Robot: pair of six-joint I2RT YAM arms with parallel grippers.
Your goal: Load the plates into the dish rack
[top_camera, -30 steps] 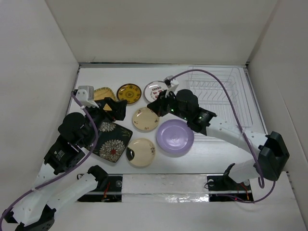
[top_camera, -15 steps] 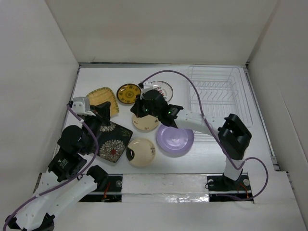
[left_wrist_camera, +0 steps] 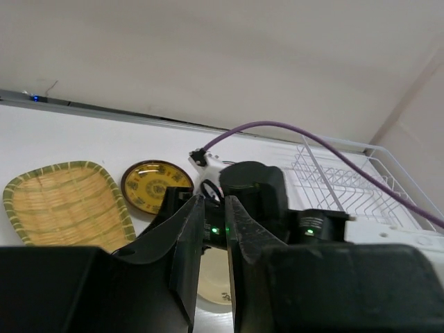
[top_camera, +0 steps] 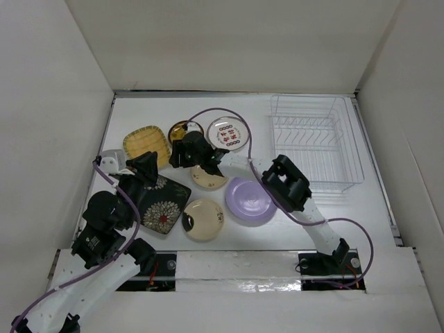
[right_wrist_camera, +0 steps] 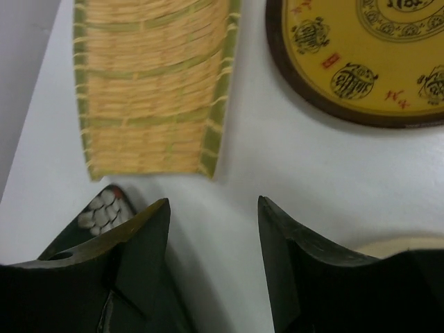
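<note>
Right gripper is stretched way across to the far left part of the table, fingers apart, nothing in them. In its wrist view it hangs over bare table, mustard plate on one side and yellow plate on the other. The black plate shows just beside one finger.

Left gripper sits close by over the far corner of the black plate, fingers barely apart, holding nothing.

All seven plates lie flat on the table. Mustard, yellow and white plate run along the far row, with two cream plates and the lavender plate nearer. The rack waits at the far right, none in it yet.

This looks like a pick lining up, probably on the mustard's near rim, though the yellow one is just as reachable.

To do it well:
- Shift so the fingers straddle one rim rather than bare table.
- Come down low, one finger sliding under the lip, the other on top.
- Pinch only once the rim is well in.
- Lift clear before swinging right; the left gripper is crowding this spot.
- Tip the plate upright over the rack and drop it between two prongs.
</note>
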